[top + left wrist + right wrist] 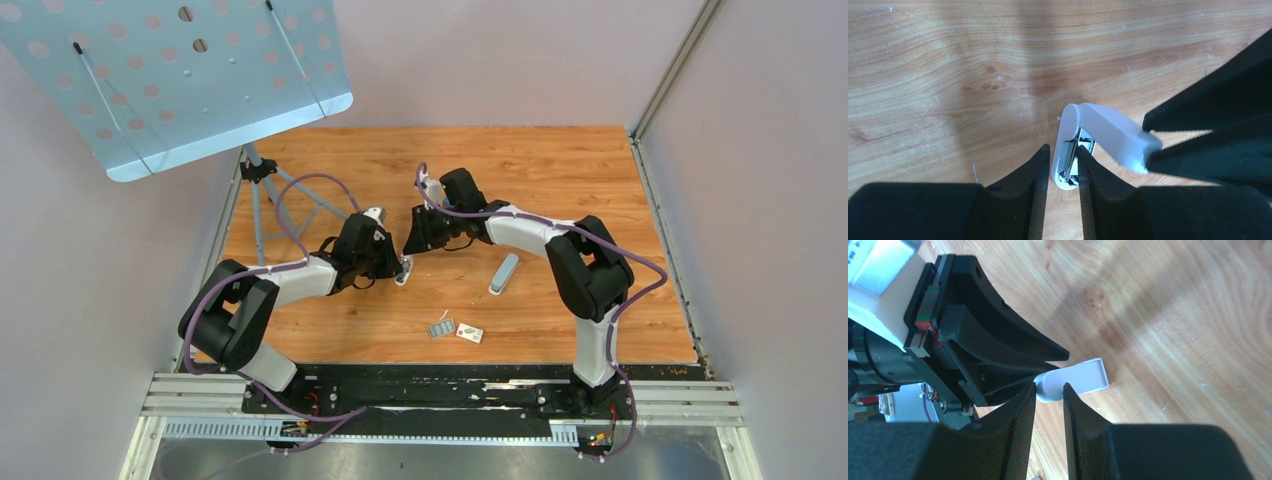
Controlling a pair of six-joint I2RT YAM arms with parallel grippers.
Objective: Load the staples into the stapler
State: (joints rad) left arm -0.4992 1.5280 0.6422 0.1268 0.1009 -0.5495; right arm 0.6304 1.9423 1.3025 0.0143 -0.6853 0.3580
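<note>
A small white stapler (pixel 403 270) stands on the wooden table between the two arms. In the left wrist view my left gripper (pixel 1064 148) is shut on its base (pixel 1064 131), with the metal magazine showing between the fingers. The stapler's white lid (pixel 1113 132) is swung open to the right. My right gripper (pixel 1049 386) is shut on the rounded end of that lid (pixel 1083 377). The staples (pixel 441 327), a tiny grey ribbed patch, lie on the table nearer the arm bases, away from both grippers.
A small white printed box (pixel 469 333) lies just right of the staples. A pale grey-blue oblong item (pixel 505 273) lies under the right forearm. A perforated blue stand (pixel 180 80) on a tripod (pixel 262 190) overhangs the back left. Walls close the table's sides.
</note>
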